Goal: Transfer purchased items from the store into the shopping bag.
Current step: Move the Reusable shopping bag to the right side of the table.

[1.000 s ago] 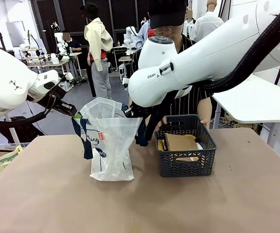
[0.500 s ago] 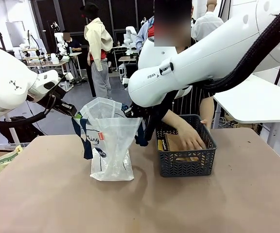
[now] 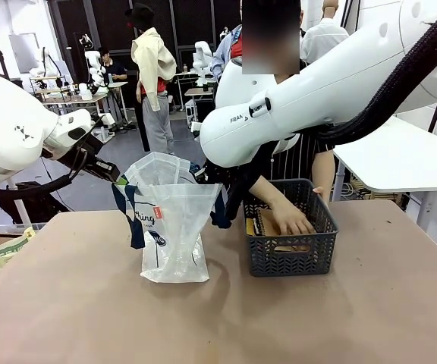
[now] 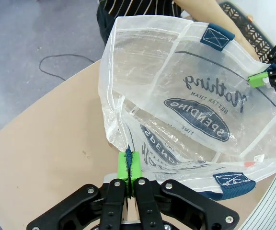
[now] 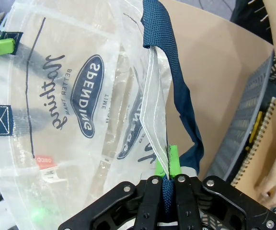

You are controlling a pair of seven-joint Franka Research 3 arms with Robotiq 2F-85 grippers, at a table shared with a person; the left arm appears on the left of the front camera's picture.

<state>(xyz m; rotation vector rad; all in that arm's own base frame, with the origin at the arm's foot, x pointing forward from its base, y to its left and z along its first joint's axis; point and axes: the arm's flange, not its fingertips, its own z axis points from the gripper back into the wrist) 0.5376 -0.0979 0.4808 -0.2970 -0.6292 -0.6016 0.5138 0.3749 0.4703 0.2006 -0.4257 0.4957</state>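
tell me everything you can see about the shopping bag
The shopping bag is translucent whitish plastic with navy strap handles, dark lettering reading SPENDING and a small red mark. It stands upright on the table, left of the grey basket and apart from it. The left tool and right tool pinch opposite rims, holding its mouth open. It looks empty.

Materials and finish, bag and basket station.
shopping bag [image 3: 174, 227]: thin translucent whitish plastic film, crinkled, faint gloss, stitched seams; strap handles [image 5: 169, 43]: navy woven webbing, matt. store basket [image 3: 290, 258]: dark grey moulded plastic, dull sheen. notebook [image 5: 261, 139]: matt brown card cover, wire spiral. table [image 3: 203, 318]: smooth matt tan. left gripper [image 4: 130, 164], right gripper [image 5: 167, 163]: matt black bodies, green pads [image 4: 122, 166]; arm shell [image 3: 340, 76]: glossy white.
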